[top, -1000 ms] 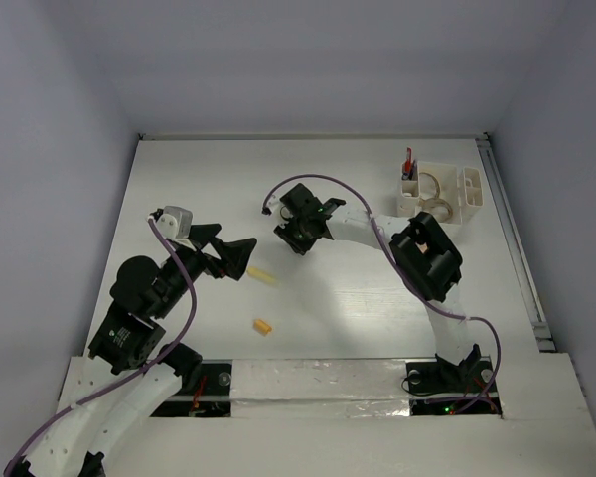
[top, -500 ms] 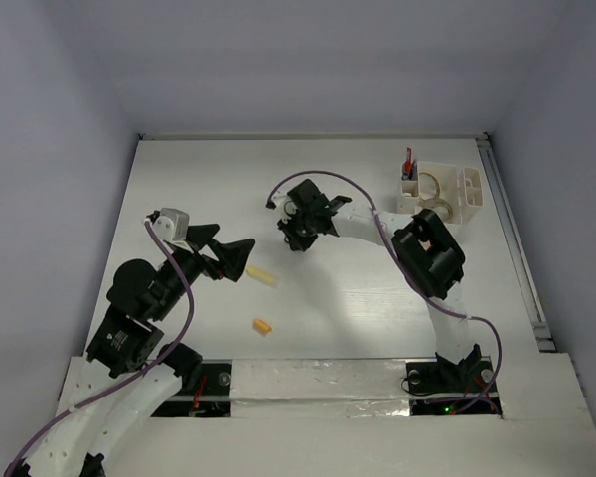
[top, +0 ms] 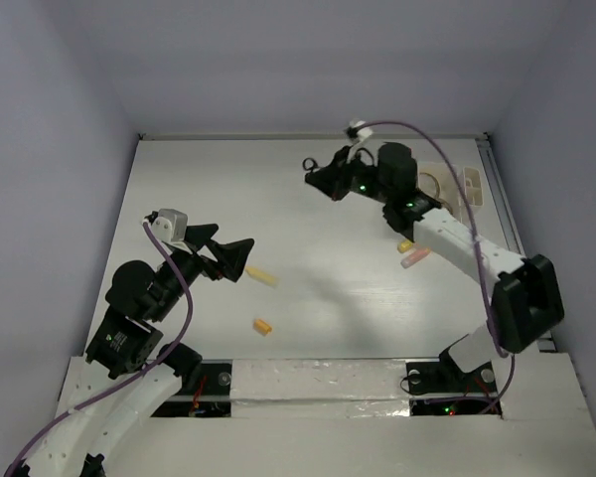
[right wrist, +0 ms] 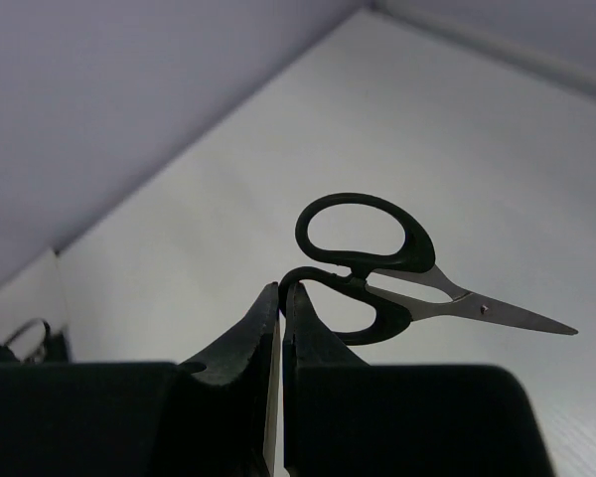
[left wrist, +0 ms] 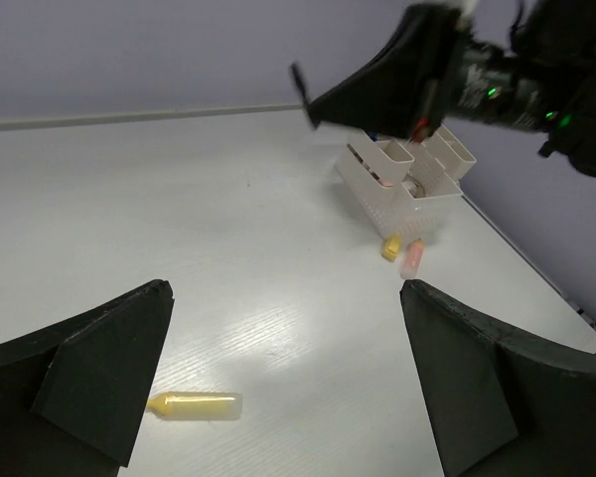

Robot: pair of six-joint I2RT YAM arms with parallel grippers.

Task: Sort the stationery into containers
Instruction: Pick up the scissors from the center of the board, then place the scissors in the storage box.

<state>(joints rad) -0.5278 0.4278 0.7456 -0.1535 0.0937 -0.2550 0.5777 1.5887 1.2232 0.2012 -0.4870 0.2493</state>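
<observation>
The left end effector (top: 224, 244) hangs wide open and empty, with a yellow capped stick (top: 261, 275) on the bench (top: 328, 308) just right of it. The right end effector (right wrist: 281, 298), far-centre, pinches the lower handle loop of the black scissors (right wrist: 358, 280), left of the white organiser (top: 467, 186).

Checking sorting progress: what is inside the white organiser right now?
From above, the organiser shows a tape roll in its large compartment. The right arm covers its left side, so whatever is there cannot be seen.
</observation>
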